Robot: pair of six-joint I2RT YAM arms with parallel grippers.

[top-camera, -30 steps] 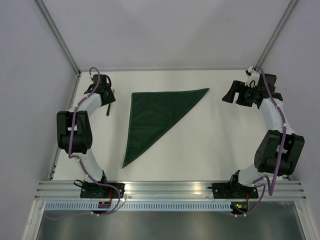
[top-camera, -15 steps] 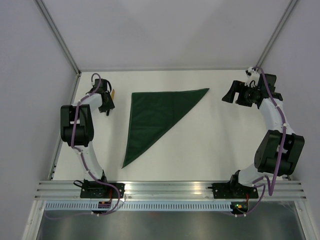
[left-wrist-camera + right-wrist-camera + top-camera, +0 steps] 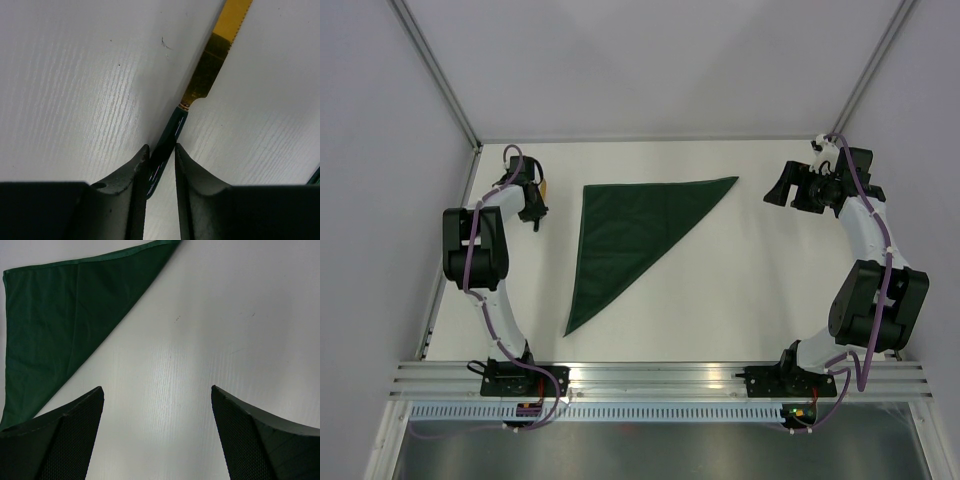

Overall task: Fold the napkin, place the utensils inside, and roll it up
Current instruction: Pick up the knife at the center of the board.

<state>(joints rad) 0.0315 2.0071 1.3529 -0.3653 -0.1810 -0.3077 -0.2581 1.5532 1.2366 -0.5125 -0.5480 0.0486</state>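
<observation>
The dark green napkin (image 3: 630, 235) lies flat on the white table, folded into a triangle, and also shows in the right wrist view (image 3: 60, 315). One utensil, a knife with a gold serrated blade (image 3: 216, 55) and a dark handle, lies at the far left, left of the napkin; its orange tip shows in the top view (image 3: 544, 186). My left gripper (image 3: 533, 207) is down at it, its fingers closing on the dark handle (image 3: 161, 148). My right gripper (image 3: 782, 190) is open and empty above the table (image 3: 157, 405), right of the napkin's right tip.
The table's left edge rail (image 3: 470, 190) is close beside the left gripper. A dark sliver (image 3: 316, 176) shows at the right edge of the left wrist view. Bare white table (image 3: 740, 280) lies between the napkin and the right arm.
The left gripper has come down onto the knife handle. The napkin and the right arm have not moved.
</observation>
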